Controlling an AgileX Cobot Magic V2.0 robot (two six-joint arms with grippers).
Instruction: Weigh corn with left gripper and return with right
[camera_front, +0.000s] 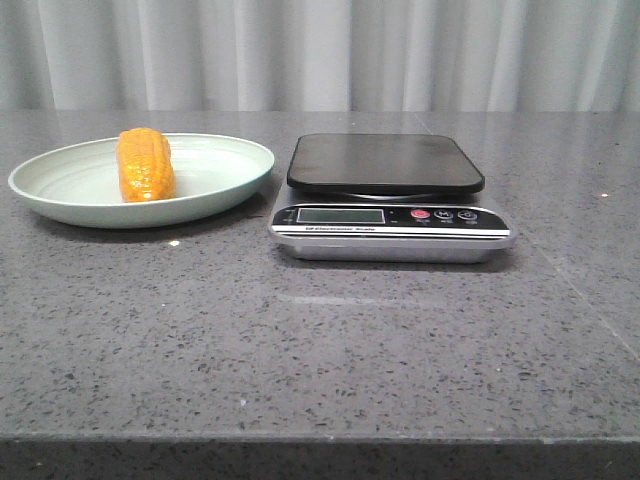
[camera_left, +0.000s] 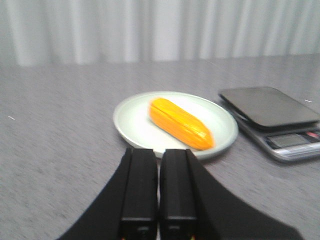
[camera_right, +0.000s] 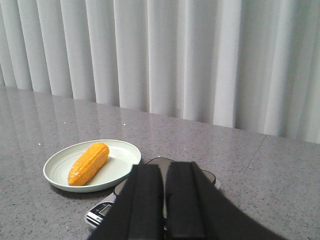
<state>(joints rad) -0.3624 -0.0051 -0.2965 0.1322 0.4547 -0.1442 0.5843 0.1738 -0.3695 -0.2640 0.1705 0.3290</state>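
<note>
Left claw (camera_left: 158, 187) fingers together, empty; glossy corn (camera_front: 145, 165) on plate (camera_front: 225, 185) may roll when gripped.

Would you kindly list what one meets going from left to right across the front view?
Pale green plate → corn lying on that plate → kitchen scale, with its dark platform above the display panel. Neither end effector appears in this view.
</note>
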